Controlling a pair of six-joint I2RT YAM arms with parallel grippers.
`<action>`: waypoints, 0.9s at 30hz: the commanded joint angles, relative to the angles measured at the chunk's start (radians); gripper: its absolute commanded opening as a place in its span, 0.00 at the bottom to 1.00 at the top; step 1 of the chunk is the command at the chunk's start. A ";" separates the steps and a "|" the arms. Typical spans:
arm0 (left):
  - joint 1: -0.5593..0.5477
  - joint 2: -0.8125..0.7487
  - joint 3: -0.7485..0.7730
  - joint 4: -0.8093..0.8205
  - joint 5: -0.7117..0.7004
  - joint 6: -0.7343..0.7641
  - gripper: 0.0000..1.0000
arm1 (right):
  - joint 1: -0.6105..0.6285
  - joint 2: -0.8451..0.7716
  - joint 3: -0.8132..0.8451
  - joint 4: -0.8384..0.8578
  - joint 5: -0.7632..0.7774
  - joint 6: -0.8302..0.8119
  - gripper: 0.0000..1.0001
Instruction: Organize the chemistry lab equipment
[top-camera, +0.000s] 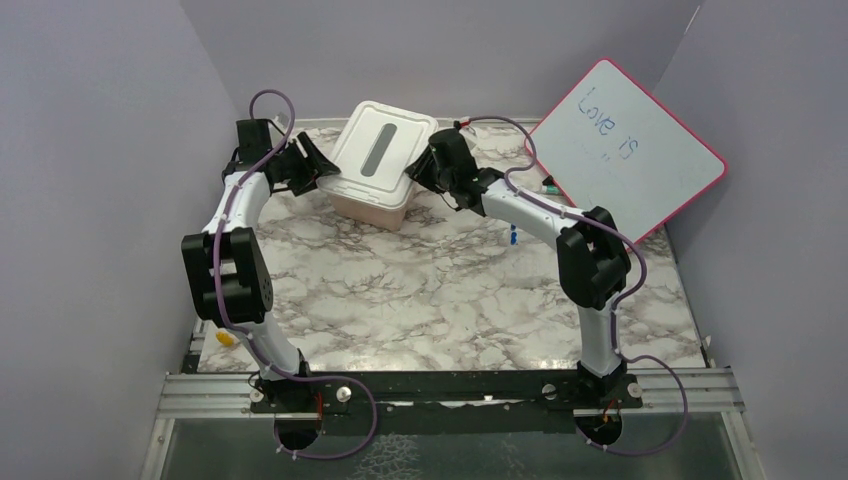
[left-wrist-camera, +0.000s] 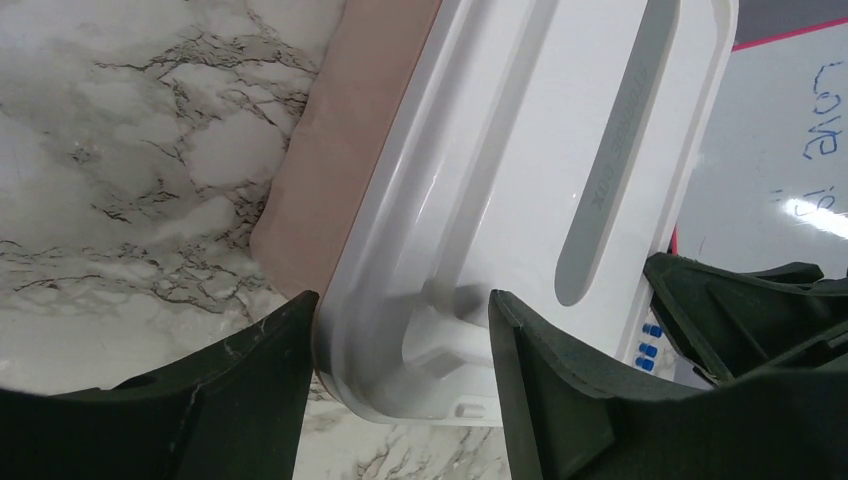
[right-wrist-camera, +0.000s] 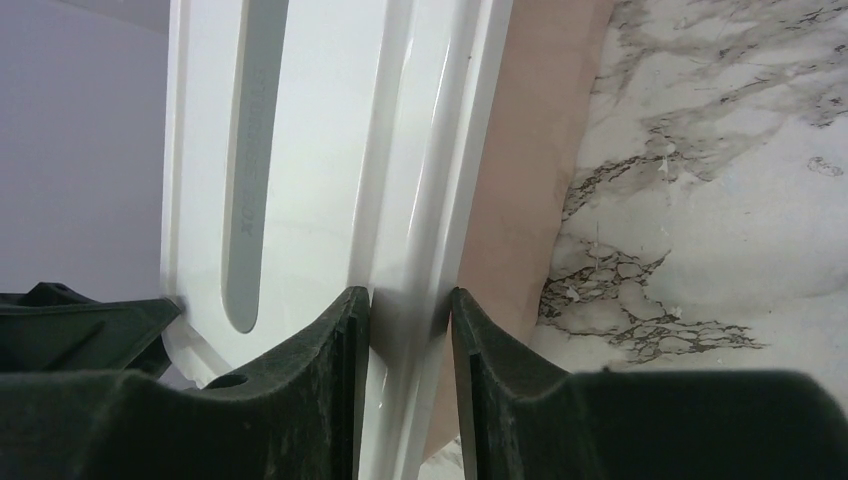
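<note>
Right gripper (right-wrist-camera: 410, 300) pinched on white lid's (top-camera: 382, 140) right rim, left gripper (left-wrist-camera: 400, 310) jaws apart astride its left edge, tiny blue pieces (top-camera: 513, 237) loose right of pink tub (top-camera: 370, 205): one-sided lift may tilt lid, slip, or drag tub.

Tub (top-camera: 372, 207) contents hidden under lid (top-camera: 402, 165), blue bits (top-camera: 513, 237) by whiteboard (top-camera: 625, 150) too small
</note>
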 joint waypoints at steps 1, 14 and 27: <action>-0.007 0.008 0.039 -0.004 0.030 0.016 0.64 | -0.008 -0.006 -0.037 -0.078 0.055 0.003 0.36; -0.009 0.008 0.105 -0.111 -0.142 0.061 0.50 | -0.007 -0.028 0.007 -0.069 0.044 -0.075 0.43; -0.009 -0.050 0.286 -0.249 -0.328 0.200 0.80 | -0.009 -0.335 -0.051 -0.087 0.186 -0.375 0.63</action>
